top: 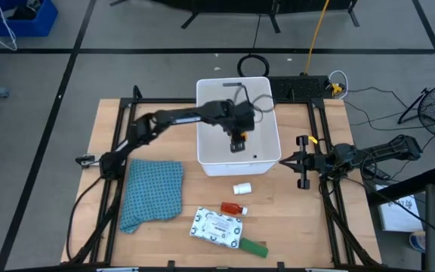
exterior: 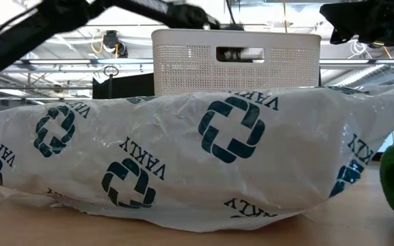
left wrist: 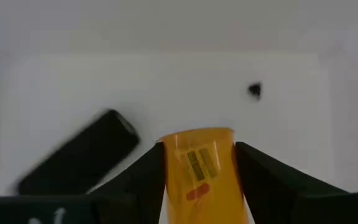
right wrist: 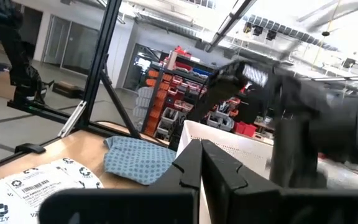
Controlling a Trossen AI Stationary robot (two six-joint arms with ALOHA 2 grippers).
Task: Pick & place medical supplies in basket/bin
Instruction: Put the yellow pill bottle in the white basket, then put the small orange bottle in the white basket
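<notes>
High view — wooden table (top: 104, 128) | grey floor (top: 165, 30) — blue cloth (top: 153, 193)

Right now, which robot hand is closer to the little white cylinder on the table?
The left. The left gripper hangs over the tub, just beyond the white cylinder. The right gripper waits off the tub's right side, farther away.

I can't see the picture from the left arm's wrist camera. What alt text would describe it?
The left gripper holds an orange bottle with a yellow label between its two dark fingers, above the white floor of the bin. A black block lies tilted in the bin beside it, and a small dark speck sits farther off.
</notes>
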